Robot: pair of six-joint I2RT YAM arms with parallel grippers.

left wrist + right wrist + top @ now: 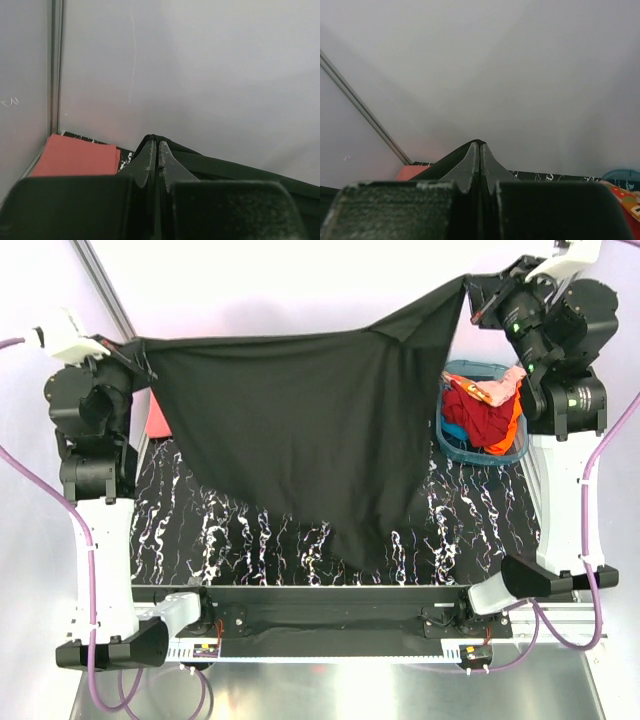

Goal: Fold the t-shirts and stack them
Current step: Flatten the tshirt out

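Left gripper point(140, 348) was pinched tight on one upper corner of the black t-shirt point(300, 420), and the right gripper point(470, 285) was clamped the same way on the opposite corner. Between them the shirt hung spread out over the marbled table point(230, 530), its lower edge sagging to a point toward the near side. A folded coral-pink t-shirt point(75, 160) lay flat at the table's far left corner, partly hidden by the black cloth. At the right stood the teal basket point(447, 435), heaped with red, orange and pink clothes point(485, 410)
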